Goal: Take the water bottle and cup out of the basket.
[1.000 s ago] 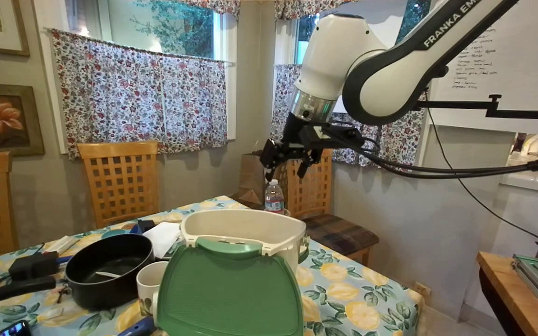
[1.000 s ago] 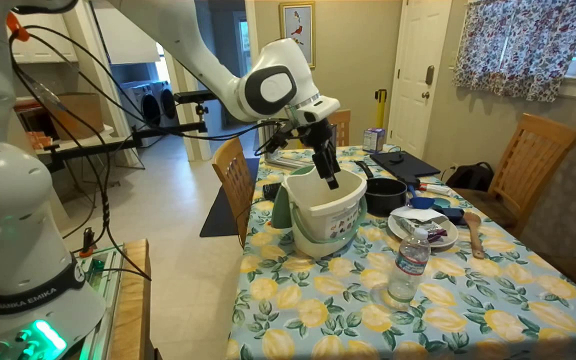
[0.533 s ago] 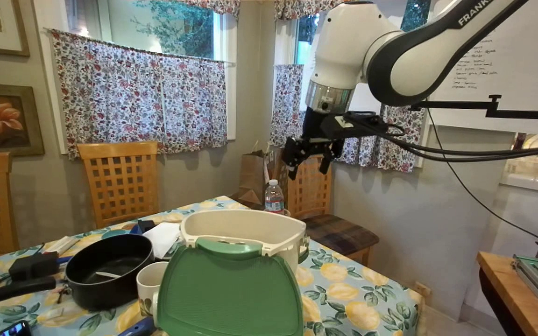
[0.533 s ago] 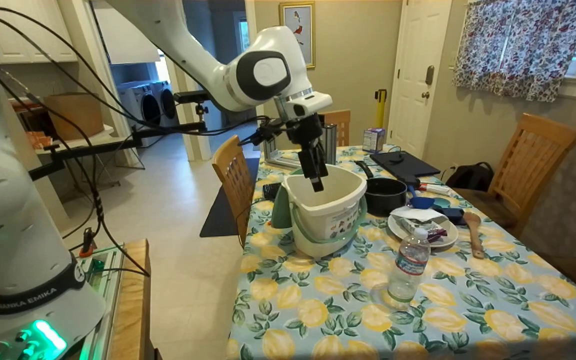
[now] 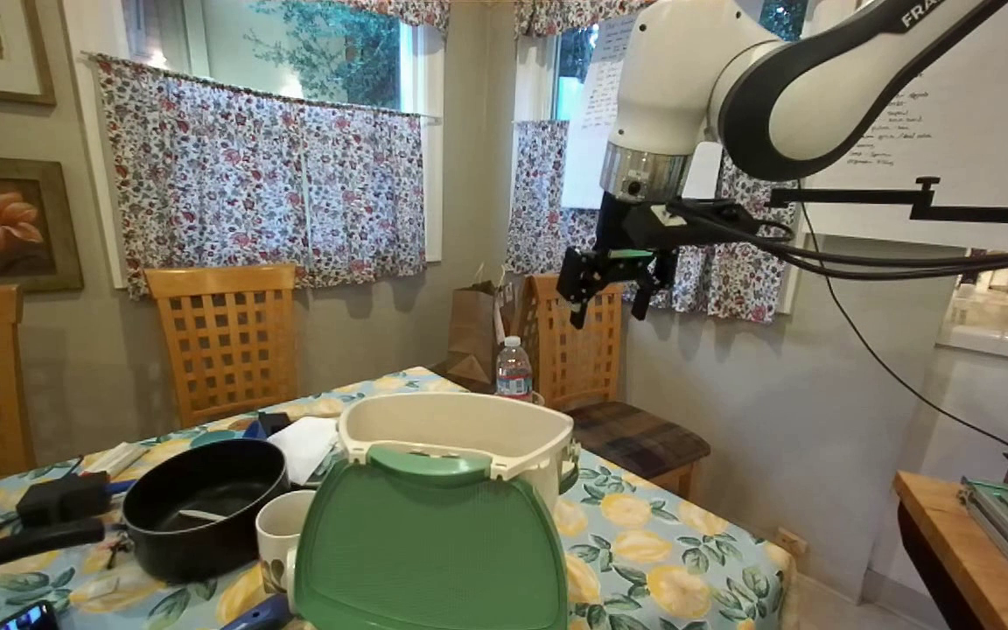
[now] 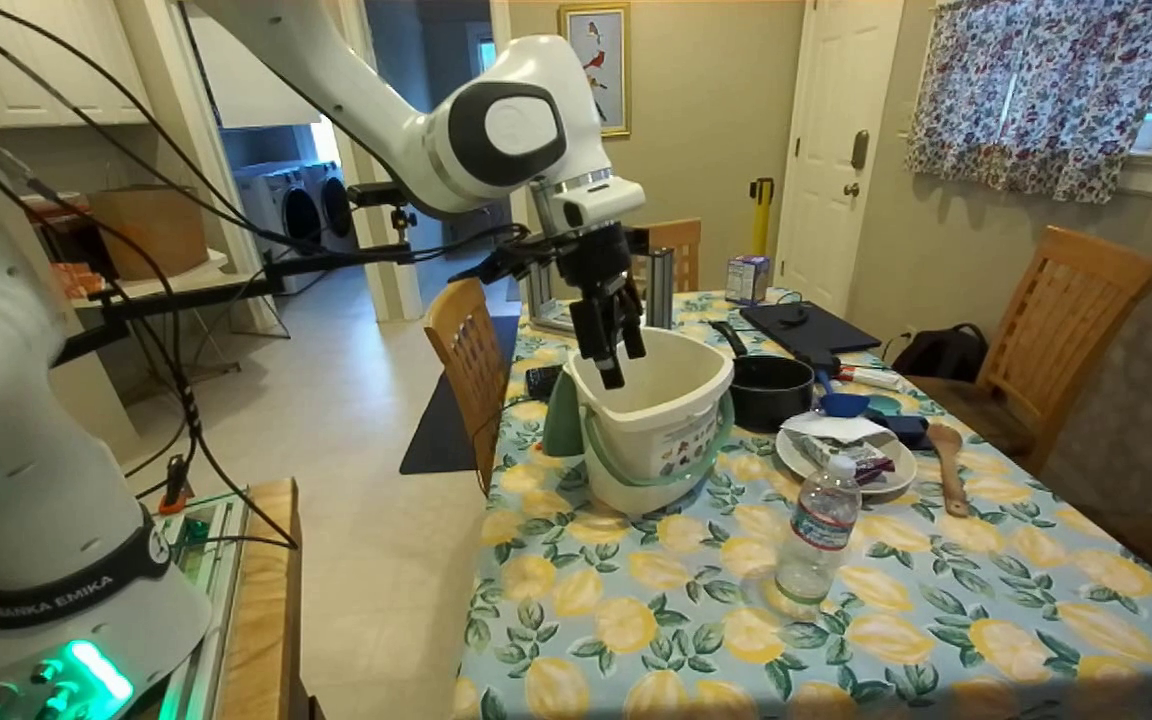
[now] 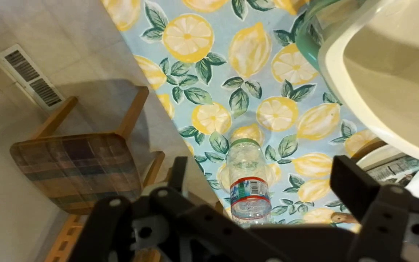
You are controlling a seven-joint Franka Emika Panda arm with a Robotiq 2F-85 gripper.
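Two fingers (image 7: 353,182), spread wide, tip the gripper (image 5: 609,315), which hangs in the air off to the side of the basket (image 6: 626,445) from which the arm (image 6: 506,130) reaches. The basket stands upright on the lemon-print table (image 6: 676,640), its green lid (image 5: 430,542) hanging down one side and its green handle (image 6: 648,482) down against its outer wall. The water bottle (image 6: 816,540) is outside the basket: it stands upright on the tablecloth, near the basket but apart from it, on the side away from the lid. In the wrist view it shows farther off, in line with the gap between the fingers. The cup (image 5: 279,529), a white mug patterned low down, is outside too, just beside the basket's lid; from here I can't tell whether the two touch. Past it on that side of the basket sits the black pan (image 5: 198,560). Near the basket as well is a plate (image 6: 904,466) with packets and white paper on it, and a wooden utensil (image 6: 949,468) lies beyond the plate, farther from the basket. Farther from the basket than the bottle stands a chair (image 5: 640,437) with a plaid seat.
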